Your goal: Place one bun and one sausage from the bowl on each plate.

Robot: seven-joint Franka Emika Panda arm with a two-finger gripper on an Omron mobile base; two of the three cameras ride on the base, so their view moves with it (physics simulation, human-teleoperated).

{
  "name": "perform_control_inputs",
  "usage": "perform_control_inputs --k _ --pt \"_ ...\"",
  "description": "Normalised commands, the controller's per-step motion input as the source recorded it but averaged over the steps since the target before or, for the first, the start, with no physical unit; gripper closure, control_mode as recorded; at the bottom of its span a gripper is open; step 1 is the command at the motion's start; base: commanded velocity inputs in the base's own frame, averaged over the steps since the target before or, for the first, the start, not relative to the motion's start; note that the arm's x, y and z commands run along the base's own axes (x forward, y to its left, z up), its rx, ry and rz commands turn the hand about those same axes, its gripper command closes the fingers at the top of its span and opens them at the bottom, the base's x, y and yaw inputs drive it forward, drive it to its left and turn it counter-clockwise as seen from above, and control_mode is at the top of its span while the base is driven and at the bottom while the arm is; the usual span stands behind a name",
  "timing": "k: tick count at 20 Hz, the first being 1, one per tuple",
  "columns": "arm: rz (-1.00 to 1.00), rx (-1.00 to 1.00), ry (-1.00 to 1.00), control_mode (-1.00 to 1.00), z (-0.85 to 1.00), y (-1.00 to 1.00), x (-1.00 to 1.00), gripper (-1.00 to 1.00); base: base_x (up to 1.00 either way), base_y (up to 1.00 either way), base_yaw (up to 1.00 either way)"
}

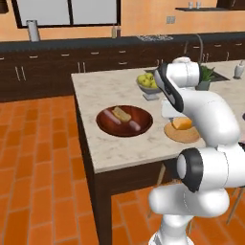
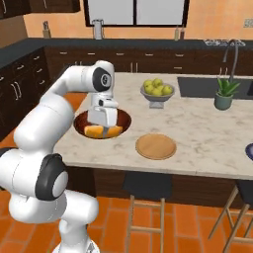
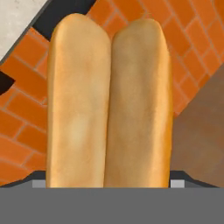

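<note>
Gripper [image 2: 104, 129] clamped wide across a hot-dog bun [image 3: 109, 103], hanging above the floor in front of the counter that holds the wooden bowl [image 1: 143, 116] and the tan-orange plate [image 2: 156, 147]. Best carried level over that plate's middle, lowered close, then released gently to prevent rolling.

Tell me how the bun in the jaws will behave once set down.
The bun, two long rounded lobes with a crease between, is probably soft and may squash under a tight grip. Its rounded sides suggest it could rock or roll on the flat tan plate.
</note>
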Motion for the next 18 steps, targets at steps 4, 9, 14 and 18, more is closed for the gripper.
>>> perform_control_inputs --k 4,9,14,18 --pt "0.08 0.04 0.0 -1.0 -0.01 -0.2 0.13 1.0 0.34 -0.64 0.26" --pt "0.25 0.05 0.0 -1.0 -0.25 -0.97 0.78 1.0 0.0 0.0 0.0" --pt "0.2 0.0 -0.06 -1.0 -0.65 -0.83 0.69 1.0 0.0 0.0 0.0" --pt "0.17 0.0 -0.19 -1.0 -0.72 -0.06 0.65 1.0 0.0 0.0 0.0"
